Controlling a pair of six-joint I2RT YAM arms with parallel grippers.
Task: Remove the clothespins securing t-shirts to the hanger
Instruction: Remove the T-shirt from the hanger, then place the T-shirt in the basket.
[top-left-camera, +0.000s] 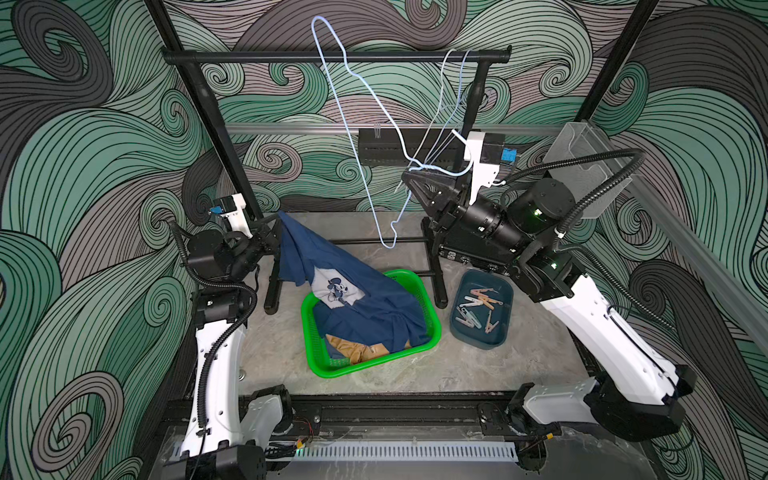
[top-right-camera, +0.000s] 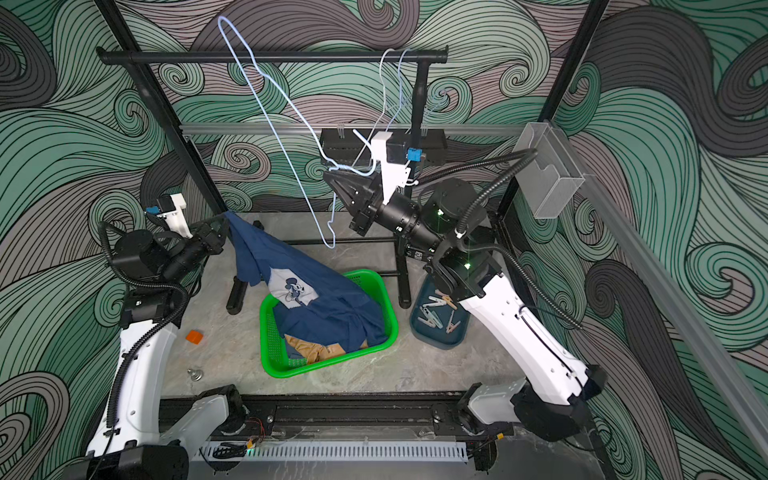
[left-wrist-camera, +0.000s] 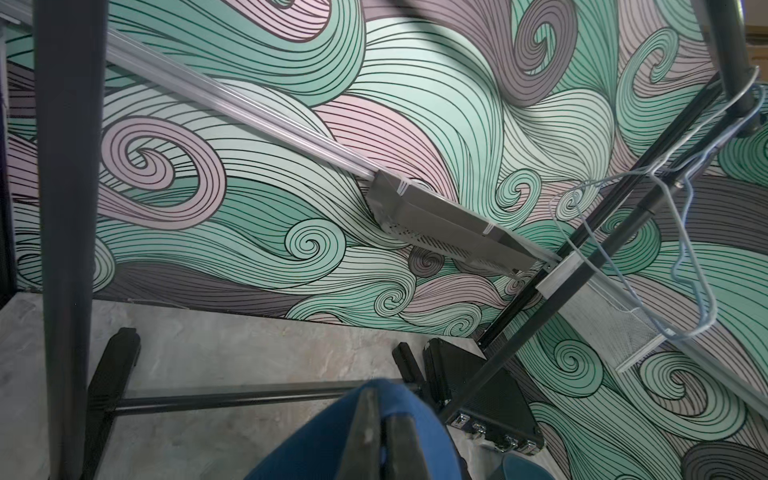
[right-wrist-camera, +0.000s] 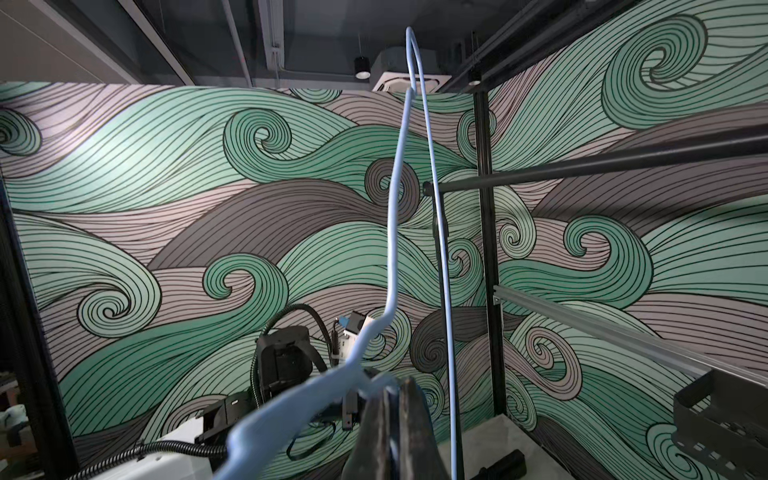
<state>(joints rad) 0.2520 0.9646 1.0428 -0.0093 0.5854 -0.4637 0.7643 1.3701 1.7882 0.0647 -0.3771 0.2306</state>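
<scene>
Pinching the twisted neck of a pale blue wire hanger (right-wrist-camera: 282, 409), the right gripper (top-left-camera: 407, 176) has its jaws fully closed on the wire. The bare frame stands on end, one shoulder high above the jaws and the other low, seemingly unhooked from the black rail (top-left-camera: 291, 56). My reading is that it is being moved with no cloth on it. No peg shows on its wire. Under that arm's forearm sits a dark tub (top-left-camera: 478, 341) with the clothespins (top-left-camera: 478, 309) lying loose inside, well apart from any shirt. Across from it, the left gripper (top-left-camera: 275, 224) is clamped tight on a fold of the navy t-shirt (top-left-camera: 370, 303), lifting that corner while the rest trails down from the jaws into the green basket (top-left-camera: 311, 361) below, between the arms. The tan t-shirt (top-left-camera: 353, 352) lies crumpled under it in the basket. Two more bare hangers (top-left-camera: 448, 83) hang on the rail's end behind the right gripper. By this layout the pegs look all removed
</scene>
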